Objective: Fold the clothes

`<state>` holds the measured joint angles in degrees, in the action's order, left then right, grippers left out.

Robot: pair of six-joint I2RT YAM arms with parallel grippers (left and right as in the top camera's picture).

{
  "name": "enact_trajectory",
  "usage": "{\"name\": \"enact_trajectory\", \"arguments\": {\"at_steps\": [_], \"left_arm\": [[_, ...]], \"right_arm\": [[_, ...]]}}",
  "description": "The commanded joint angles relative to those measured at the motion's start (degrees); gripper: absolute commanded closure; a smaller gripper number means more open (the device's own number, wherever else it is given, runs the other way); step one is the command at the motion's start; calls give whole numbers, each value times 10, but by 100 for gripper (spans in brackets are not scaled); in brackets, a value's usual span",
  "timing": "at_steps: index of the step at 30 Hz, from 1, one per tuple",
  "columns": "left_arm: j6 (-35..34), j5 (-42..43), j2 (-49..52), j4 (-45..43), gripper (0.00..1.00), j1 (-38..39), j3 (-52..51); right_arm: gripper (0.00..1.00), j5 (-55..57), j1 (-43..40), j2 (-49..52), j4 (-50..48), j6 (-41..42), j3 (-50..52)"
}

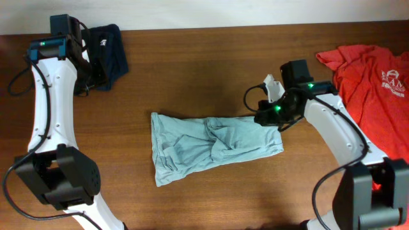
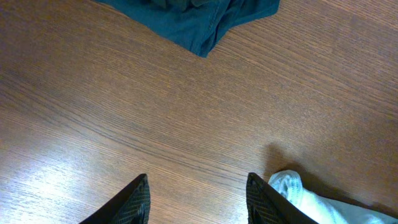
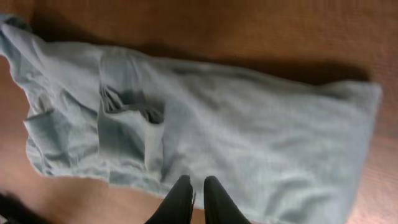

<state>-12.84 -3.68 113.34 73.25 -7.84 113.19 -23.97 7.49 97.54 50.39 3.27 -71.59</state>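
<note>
At far left, the left end effector (image 2: 198, 180) hangs above bare worktop (image 1: 211, 64), its two fingers standing clearly apart with nothing between them. Just beside it, towards the back edge, lies a bunched dark navy garment (image 1: 107, 48).

In the centre of the worktop lies the pale blue-grey T-shirt (image 1: 211, 144). It is gathered into a long band whose long axis runs left to right, slightly tilted, with the left end sitting nearer the front edge than the right. The left end is the wider one and the band narrows towards the right. The cloth is creased, with a knot of folds near its middle and doubled-over layers showing at the left end. The colour is plain, with no print visible.

The right end effector (image 3: 198, 182) hangs above the right end of this shirt, at its rear corner. Its fingers are drawn almost together with their tips well above the cloth. No fabric is caught between them.

At far right a coral-red T-shirt (image 1: 374, 83) with a white chest print lies spread out, well apart from the blue one and partly out of view.
</note>
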Motion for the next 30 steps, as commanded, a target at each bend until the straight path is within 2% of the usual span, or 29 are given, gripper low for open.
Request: {"name": "enact_trajectory", "arguments": {"at_steps": [1, 10, 16, 18, 22, 24, 30], "left_arm": [[3, -2, -2, -2, 50, 2, 2], [3, -2, 2, -1, 50, 2, 2], [3, -2, 2, -1, 50, 3, 2], [3, -2, 2, -1, 50, 3, 2], [3, -2, 2, -1, 50, 3, 2], [3, -2, 2, -1, 50, 3, 2], [3, -2, 2, -1, 50, 3, 2]], "right_arm": [[87, -13, 20, 31, -18, 9, 17], [87, -21, 104, 116, -98, 47, 22], [89, -146, 135, 113, -105, 30, 11], [89, -152, 134, 111, -100, 30, 8], [89, -153, 104, 105, -78, 6, 0], [87, -154, 76, 97, -35, -25, -23], [71, -115, -36, 68, 104, -101, -100]]}}
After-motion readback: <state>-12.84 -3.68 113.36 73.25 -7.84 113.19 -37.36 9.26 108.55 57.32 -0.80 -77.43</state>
